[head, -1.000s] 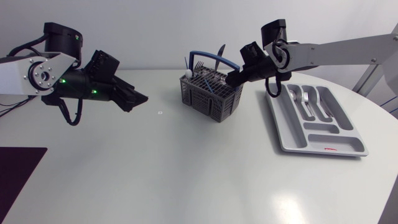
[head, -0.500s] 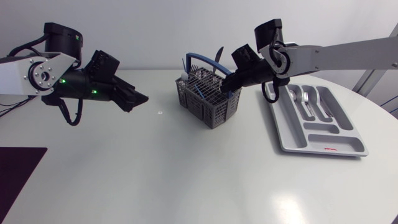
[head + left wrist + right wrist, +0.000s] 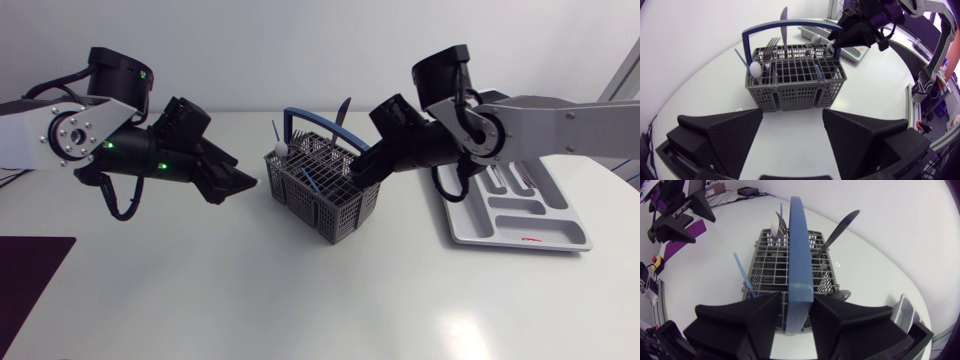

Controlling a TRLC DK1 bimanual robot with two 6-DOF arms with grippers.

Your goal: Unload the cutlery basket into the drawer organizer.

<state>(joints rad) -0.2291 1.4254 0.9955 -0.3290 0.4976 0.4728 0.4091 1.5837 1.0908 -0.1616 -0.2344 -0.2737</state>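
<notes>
Grey cutlery basket [image 3: 322, 190] at middle of surface [image 3: 300, 290], left of drawer organizer [image 3: 520, 225]. Risk: tipping or swinging, spilling cutlery, since gripped off-centre. Right hand [image 3: 799, 302] clamped on blue handle [image 3: 310, 113] at right end only. Left hand [image 3: 792, 112] open, level, just left of basket, aimed at it.

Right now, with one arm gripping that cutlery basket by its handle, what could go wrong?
The right gripper holds only the blue handle, near one end, so the basket might swing or tip and spill the upright knife and fork. The left gripper, open, sits close to the basket, so the two arms could bump.
</notes>
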